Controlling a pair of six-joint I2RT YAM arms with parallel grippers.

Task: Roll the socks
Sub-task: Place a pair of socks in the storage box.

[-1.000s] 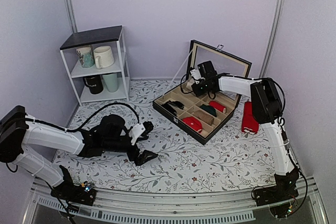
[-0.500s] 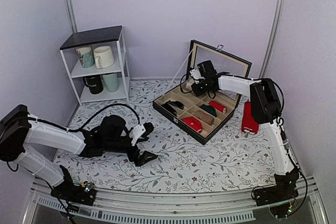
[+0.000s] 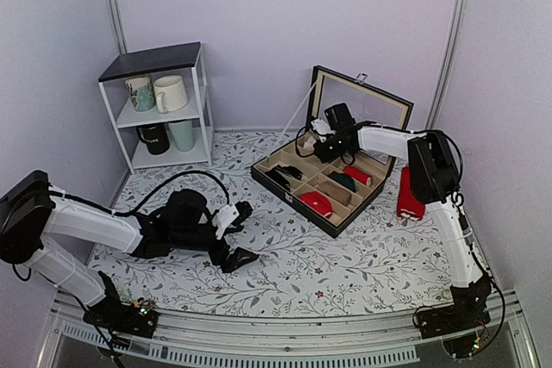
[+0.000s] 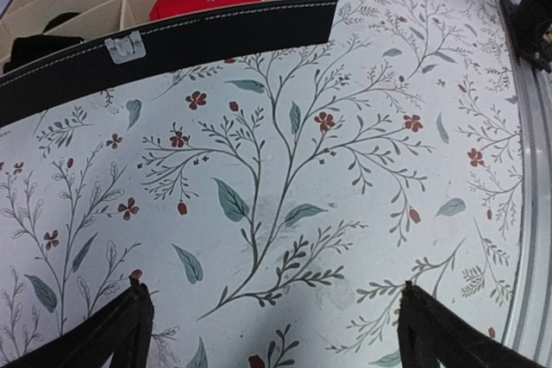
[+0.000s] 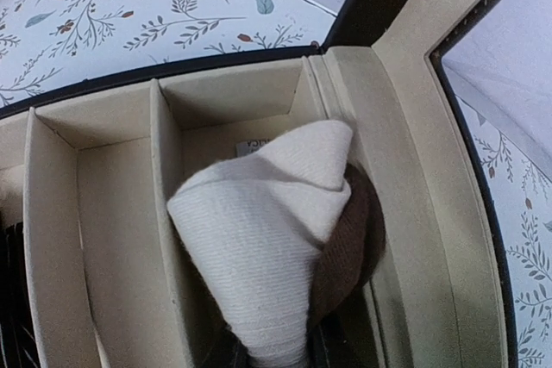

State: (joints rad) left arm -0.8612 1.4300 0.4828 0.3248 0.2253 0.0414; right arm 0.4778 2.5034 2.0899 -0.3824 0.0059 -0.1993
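Note:
The socks are a rolled bundle, cream outside with dark brown on its right side. They sit in my right gripper, which is shut on them from above, at the back corner compartment of the open box. In the top view the right gripper is over the box's far left part, by the lid. My left gripper lies low on the floral table with its jaws wide open and nothing between them. It also shows in the left wrist view, with only table between the fingertips.
The black box has cream dividers and holds a red bundle, a dark green bundle and dark items. A plain red pair lies right of the box. A white shelf with mugs stands at the back left.
My right gripper has moved slightly lower over the box's back compartments with the socks. The left arm has not moved.

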